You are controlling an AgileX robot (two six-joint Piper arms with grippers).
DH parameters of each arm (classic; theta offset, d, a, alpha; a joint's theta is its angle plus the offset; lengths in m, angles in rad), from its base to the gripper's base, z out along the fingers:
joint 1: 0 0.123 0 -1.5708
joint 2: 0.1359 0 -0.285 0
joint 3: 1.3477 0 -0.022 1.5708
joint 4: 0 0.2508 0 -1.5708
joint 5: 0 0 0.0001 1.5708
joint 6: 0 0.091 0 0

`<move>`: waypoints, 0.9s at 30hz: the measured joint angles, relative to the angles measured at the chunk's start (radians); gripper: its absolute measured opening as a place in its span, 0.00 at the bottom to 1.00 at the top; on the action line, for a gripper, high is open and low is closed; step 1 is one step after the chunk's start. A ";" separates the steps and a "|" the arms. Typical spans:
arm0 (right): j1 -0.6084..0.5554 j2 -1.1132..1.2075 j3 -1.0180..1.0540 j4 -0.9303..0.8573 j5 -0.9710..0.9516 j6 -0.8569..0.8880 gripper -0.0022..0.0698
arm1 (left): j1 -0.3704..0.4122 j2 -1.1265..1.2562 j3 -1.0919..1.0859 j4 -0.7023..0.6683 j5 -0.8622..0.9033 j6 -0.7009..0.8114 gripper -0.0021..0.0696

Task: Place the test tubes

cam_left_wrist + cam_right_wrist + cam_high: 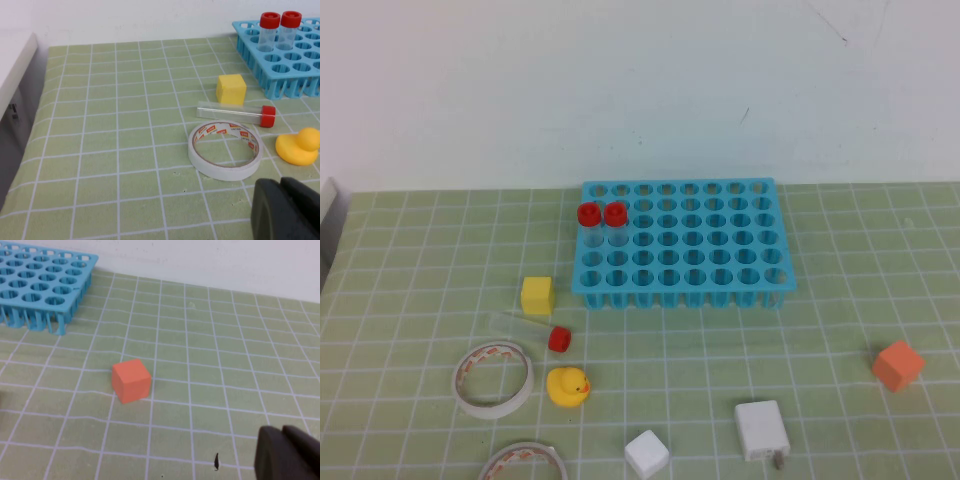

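A blue tube rack [681, 243] [295, 60] [40, 287] stands at the back middle of the green mat. Two red-capped test tubes [602, 222] [280, 30] stand upright side by side in its left columns. A third clear tube with a red cap [535, 328] [236, 113] lies flat on the mat in front of a yellow cube [537, 295] [230, 89]. My left gripper [281, 186] is shut and empty, near the mat's front, short of the tape roll. My right gripper [282, 435] is shut and empty, near the front right. Neither arm appears in the high view.
A tape roll [493, 376] [226, 150] and a yellow rubber duck [567, 386] [299, 145] lie close to the flat tube. A second tape roll [523, 462], a white cube [647, 454] and a white charger [762, 430] sit along the front edge. An orange cube [898, 365] [131, 380] is at the right.
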 joint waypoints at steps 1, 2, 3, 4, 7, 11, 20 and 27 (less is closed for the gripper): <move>0.000 0.000 0.000 0.000 0.000 0.000 0.03 | 0.000 0.000 0.000 0.000 0.000 0.000 0.03; 0.000 0.000 0.000 0.000 0.000 0.000 0.03 | 0.000 0.000 0.000 0.000 0.000 0.000 0.03; 0.000 0.000 0.000 0.000 0.000 0.000 0.03 | 0.000 0.000 0.000 0.000 0.000 0.000 0.03; 0.000 0.000 0.000 0.000 0.000 0.000 0.03 | 0.000 0.000 0.000 0.000 0.000 0.000 0.03; 0.000 0.000 0.000 0.000 0.000 0.000 0.03 | 0.000 0.000 0.000 0.000 0.000 0.000 0.03; 0.000 0.000 0.000 0.000 0.000 0.000 0.03 | 0.000 0.000 0.000 0.000 0.000 0.000 0.03; 0.000 0.000 0.000 0.000 0.000 0.000 0.03 | 0.000 0.000 0.000 0.000 0.000 0.000 0.03; 0.000 0.000 0.000 0.000 0.000 0.000 0.03 | 0.000 0.000 0.000 0.000 0.000 0.000 0.03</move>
